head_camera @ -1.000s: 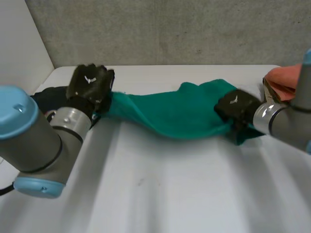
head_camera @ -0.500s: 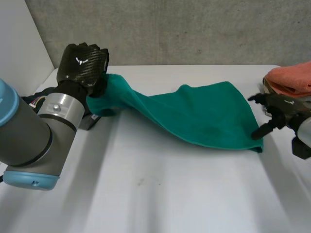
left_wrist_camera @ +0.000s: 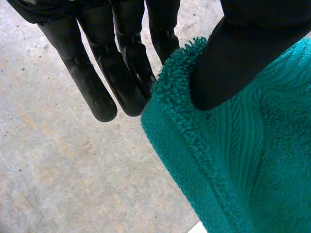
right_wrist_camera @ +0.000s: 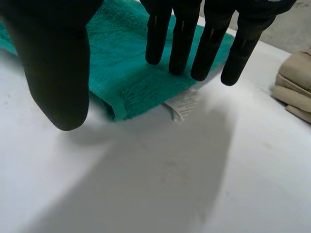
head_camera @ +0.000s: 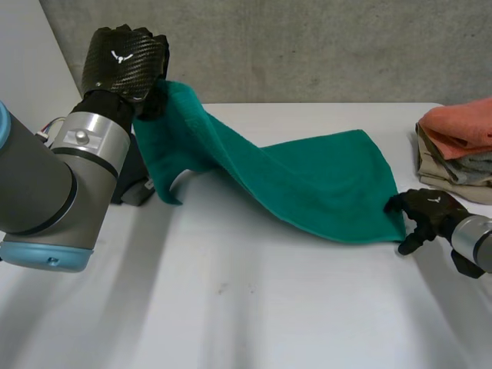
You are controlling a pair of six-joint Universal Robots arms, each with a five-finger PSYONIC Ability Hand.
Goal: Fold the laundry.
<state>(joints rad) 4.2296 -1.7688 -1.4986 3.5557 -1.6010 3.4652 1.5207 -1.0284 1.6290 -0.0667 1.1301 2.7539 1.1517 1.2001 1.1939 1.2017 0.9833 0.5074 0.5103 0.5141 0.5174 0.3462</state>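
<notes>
A green towel (head_camera: 307, 184) stretches across the table, its left end lifted and its right end lying flat. My left hand (head_camera: 123, 61) holds the raised left end high above the table's back left. In the left wrist view the thumb (left_wrist_camera: 243, 53) pinches the towel's hemmed edge (left_wrist_camera: 194, 145) against the fingers (left_wrist_camera: 121, 73). My right hand (head_camera: 430, 211) is at the towel's near right corner, open. Its straight fingers (right_wrist_camera: 194, 39) hover over that corner (right_wrist_camera: 126, 63), where a white label (right_wrist_camera: 182, 104) sticks out.
A stack of folded laundry (head_camera: 461, 146), orange on top of beige, sits at the table's right edge, close behind my right hand, also seen as folded laundry (right_wrist_camera: 294, 87) beside the fingers. A dark object (head_camera: 131, 184) lies under my left arm. A concrete wall stands behind the table.
My left hand has risen with the towel's left end. My right hand let go of the right end, which now lies flat, and has come back beside its corner.
</notes>
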